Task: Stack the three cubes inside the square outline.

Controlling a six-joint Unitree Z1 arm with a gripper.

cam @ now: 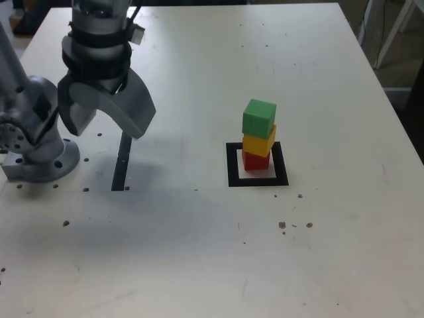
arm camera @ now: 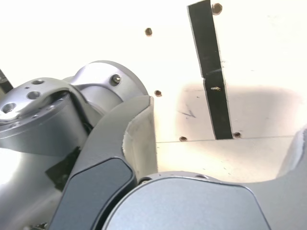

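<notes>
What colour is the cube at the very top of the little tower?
Green, clearest in the exterior view.

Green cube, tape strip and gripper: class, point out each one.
Green cube [cam: 258, 119]: exterior view, front face.
Tape strip [arm camera: 213, 76]: wrist view, mid-length.
Gripper [cam: 106, 119]: exterior view, gap between its open jaws.

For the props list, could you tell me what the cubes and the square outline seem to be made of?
The green cube, yellow cube and red cube look like painted wood or plastic: flat solid colour, crisp edges. The square outline looks like matte black tape, lying flat.
</notes>
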